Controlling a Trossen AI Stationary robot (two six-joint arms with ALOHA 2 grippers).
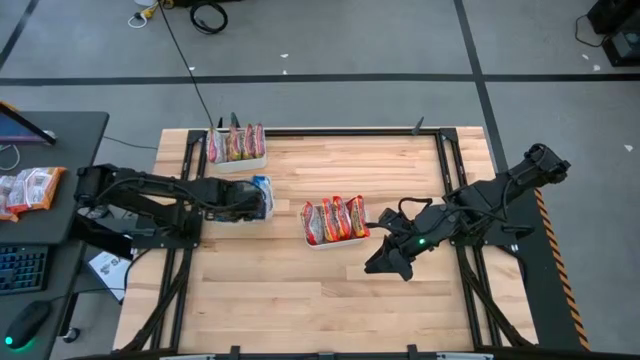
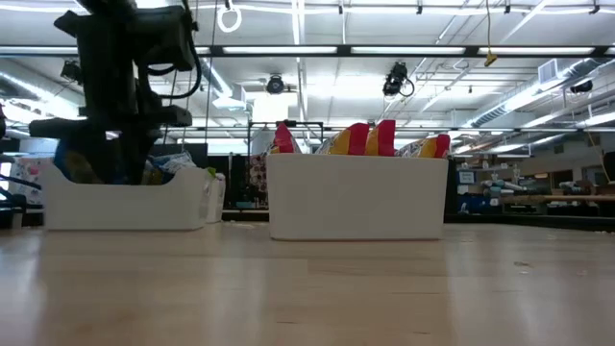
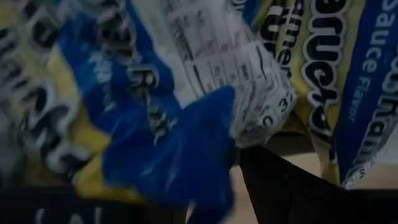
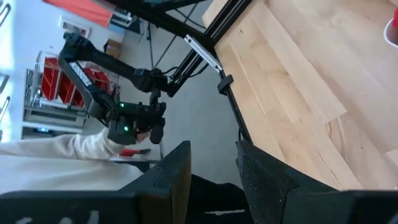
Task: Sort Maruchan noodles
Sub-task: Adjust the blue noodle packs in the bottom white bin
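My left gripper [image 1: 258,203] points down into a white tray [image 2: 125,204] of blue-and-yellow Maruchan noodles [image 3: 323,68] at the table's left. Its wrist view is filled with those packets. One dark finger [image 3: 273,180] shows, and the other is hidden behind a packet's blue end. A second white tray [image 1: 335,238] in the middle of the table holds red-orange packets [image 1: 335,217] standing on edge. My right gripper [image 1: 385,262] hovers open just right of that tray, above the bare wood, with nothing between its fingers [image 4: 261,180]. My left gripper comes at the blue-and-yellow packets from above, pointing down into their tray. The crimped blue end of one packet [image 3: 186,149] lies over one finger and reaches the inner side of the other. I cannot tell whether the fingers touch it.
A third white tray [image 1: 237,145] with red-orange packets stands at the far left corner. More packets [image 1: 30,188] lie on a dark side table left of the worktable. The near half of the wooden table [image 1: 320,300] is bare. Black frame rails [image 1: 450,170] run along the table's sides.
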